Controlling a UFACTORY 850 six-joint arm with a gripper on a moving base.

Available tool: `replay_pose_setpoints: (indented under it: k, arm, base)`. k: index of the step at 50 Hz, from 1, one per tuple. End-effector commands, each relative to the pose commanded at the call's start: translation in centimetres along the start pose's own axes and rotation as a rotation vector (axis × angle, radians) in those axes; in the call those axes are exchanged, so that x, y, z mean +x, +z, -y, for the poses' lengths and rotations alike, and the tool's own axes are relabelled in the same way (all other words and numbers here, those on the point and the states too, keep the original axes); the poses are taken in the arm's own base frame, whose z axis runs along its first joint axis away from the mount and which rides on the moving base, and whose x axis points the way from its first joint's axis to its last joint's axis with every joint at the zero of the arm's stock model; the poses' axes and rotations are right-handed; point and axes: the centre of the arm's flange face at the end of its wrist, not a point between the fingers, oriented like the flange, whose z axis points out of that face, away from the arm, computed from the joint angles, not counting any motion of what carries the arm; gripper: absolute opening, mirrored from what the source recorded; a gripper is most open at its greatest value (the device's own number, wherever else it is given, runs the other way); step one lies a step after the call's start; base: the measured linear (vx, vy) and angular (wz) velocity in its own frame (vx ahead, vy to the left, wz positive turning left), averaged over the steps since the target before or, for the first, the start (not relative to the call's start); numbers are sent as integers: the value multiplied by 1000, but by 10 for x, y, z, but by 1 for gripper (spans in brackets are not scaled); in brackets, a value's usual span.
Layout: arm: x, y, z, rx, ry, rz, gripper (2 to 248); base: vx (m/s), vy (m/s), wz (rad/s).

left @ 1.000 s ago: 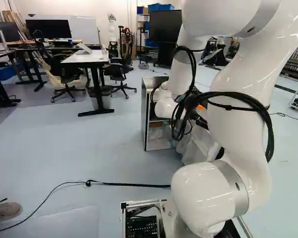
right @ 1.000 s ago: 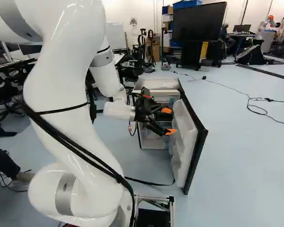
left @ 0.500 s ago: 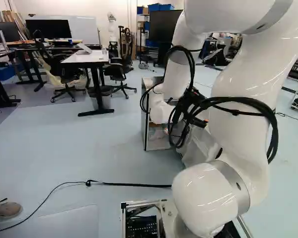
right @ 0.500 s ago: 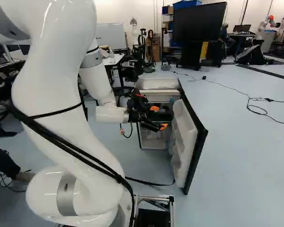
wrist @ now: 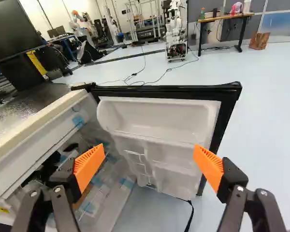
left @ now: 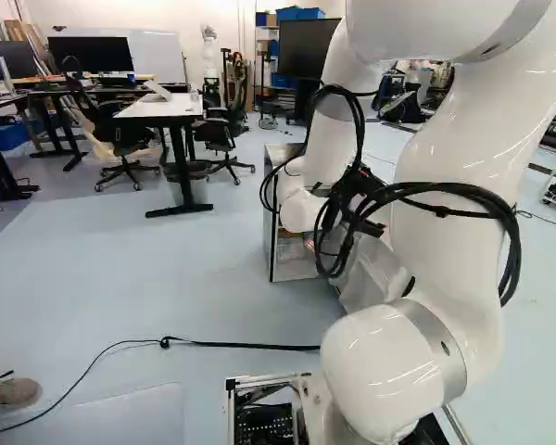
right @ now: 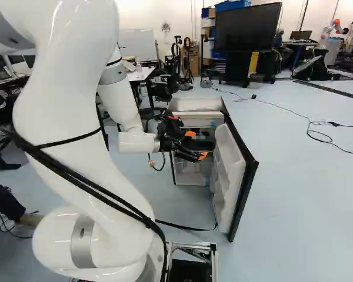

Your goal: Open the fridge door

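Note:
In the right base view my gripper (right: 201, 145) is in front of the fridge's open front, left of the swung-out fridge door (right: 230, 176). The fridge body (right: 195, 104) shows its shelves and clear drawers. In the wrist view the gripper (wrist: 149, 164) stands wide open, nothing between its orange pads. Ahead of it is the door's white inner side (wrist: 159, 116) with moulded bins and a black edge, apart from the fingers. The fridge interior (wrist: 96, 179) lies beside and beyond one finger. In the left base view the arm partly hides the fridge (left: 285, 250).
A black cable (left: 241, 346) runs over the floor before the base. Beyond the fridge are a white table (left: 162, 109), office chairs (left: 221, 134) and a large screen (right: 247, 26). Another robot (wrist: 175, 29) stands far off. A person's shoe (left: 11, 391) shows at the left.
Over the last second the arm has drawn the gripper back from the door, leftward in the right base view; lately it has barely moved. The door and base have stayed put.

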Motion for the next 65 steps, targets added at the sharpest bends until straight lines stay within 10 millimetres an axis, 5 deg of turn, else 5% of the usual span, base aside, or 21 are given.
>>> replay_pose_setpoints:
  k: [65]
  arm:
    - [21, -14, -10, 329, -118, 54, 247]
  base:
    - [0, 0, 0]
